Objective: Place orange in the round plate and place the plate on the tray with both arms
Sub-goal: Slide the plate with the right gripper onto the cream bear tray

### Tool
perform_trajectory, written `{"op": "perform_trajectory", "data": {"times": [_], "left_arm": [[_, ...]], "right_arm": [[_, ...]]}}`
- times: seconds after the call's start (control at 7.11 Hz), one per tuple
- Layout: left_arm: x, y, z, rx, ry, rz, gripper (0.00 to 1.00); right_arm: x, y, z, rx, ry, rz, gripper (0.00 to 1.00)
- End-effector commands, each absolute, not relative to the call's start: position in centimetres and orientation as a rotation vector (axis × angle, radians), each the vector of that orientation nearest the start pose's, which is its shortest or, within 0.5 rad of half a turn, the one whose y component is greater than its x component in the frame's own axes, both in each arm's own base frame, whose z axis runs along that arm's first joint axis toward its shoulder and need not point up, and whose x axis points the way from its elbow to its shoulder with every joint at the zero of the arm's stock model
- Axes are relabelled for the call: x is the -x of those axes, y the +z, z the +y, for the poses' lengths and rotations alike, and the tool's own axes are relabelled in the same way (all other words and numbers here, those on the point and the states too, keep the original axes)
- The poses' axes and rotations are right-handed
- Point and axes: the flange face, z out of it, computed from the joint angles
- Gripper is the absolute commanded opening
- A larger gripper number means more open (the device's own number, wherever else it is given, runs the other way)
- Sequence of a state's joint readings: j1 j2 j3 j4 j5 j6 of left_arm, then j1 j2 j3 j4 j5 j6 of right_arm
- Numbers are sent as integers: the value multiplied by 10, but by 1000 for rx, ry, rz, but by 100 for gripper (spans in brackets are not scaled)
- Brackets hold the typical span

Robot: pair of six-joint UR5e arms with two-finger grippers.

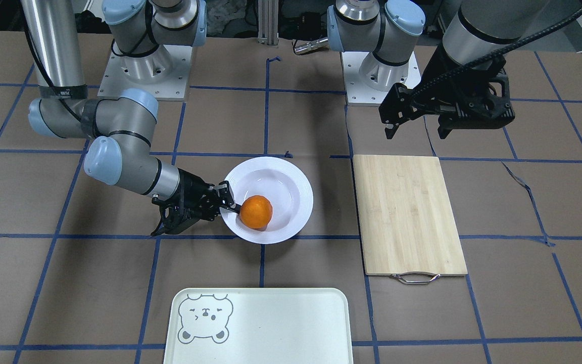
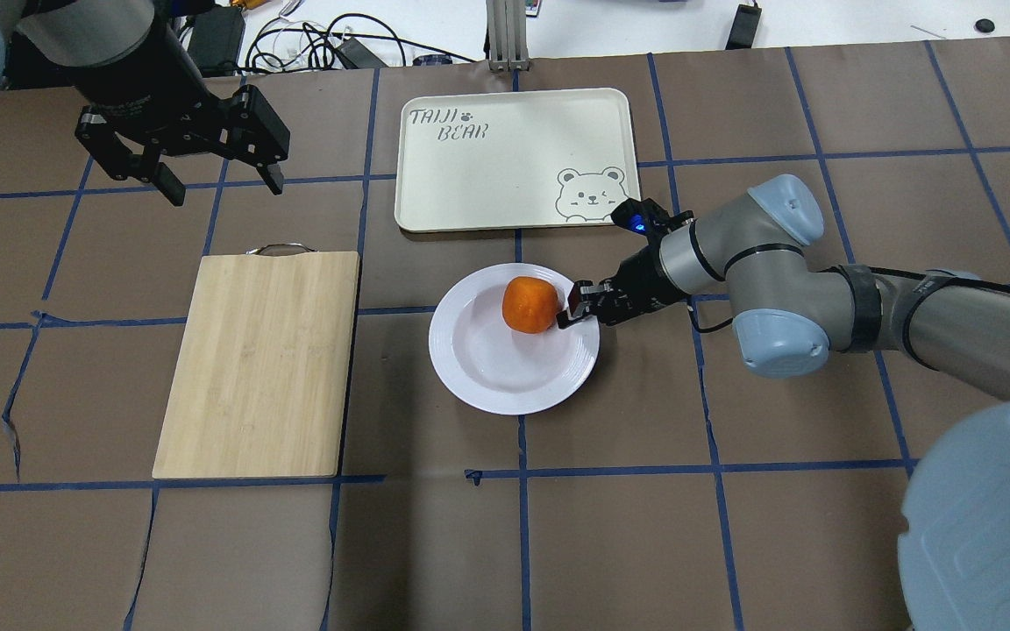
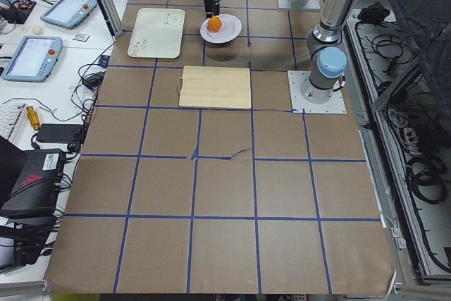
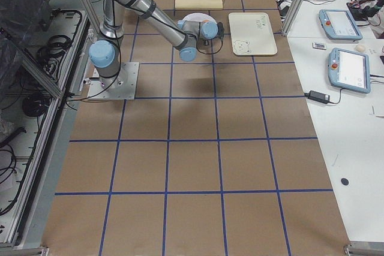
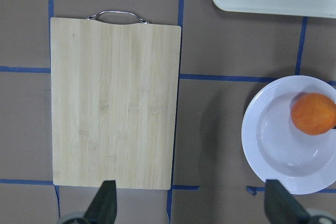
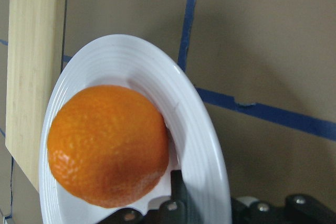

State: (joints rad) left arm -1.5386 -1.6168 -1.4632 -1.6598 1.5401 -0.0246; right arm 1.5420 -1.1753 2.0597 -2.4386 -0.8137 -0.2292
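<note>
Orange and round, the orange [image 1: 256, 212] sits in the round plate [image 1: 291, 177], on the side next to the right gripper [image 1: 228, 198]. That gripper lies low and flat, with 1 finger [image 6: 176, 192] over the plate's rim. It pinches the rim. The left gripper [image 1: 416, 132] hangs high beyond the cutting board [image 1: 407, 212], fingers wide apart, well away from the plate's free edge. The tray [image 1: 271, 328] lies on the bench [image 1: 119, 283] near the plate, on the side away from the robot.

Bench [image 2: 733, 526] with blue-taped grid. At centre, round plate [image 2: 448, 350]; tray [image 2: 487, 175] at 12 o'clock, cutting board [image 2: 259, 364] at 9 o'clock.
</note>
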Motion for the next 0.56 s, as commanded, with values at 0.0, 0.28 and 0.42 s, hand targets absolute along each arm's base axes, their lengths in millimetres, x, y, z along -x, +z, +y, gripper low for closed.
{"op": "perform_trajectory", "data": {"times": [0.0, 0.28, 0.42], "left_arm": [[120, 509, -512, 88, 44, 3171, 100], [120, 510, -512, 91, 41, 3171, 100], [120, 510, -512, 91, 41, 3172, 100]], "right_arm": [[-184, 221, -558, 296, -273, 2403, 0], [-184, 235, -605, 210, -279, 2396, 0], [-183, 238, -635, 206, -308, 2391, 0]]}}
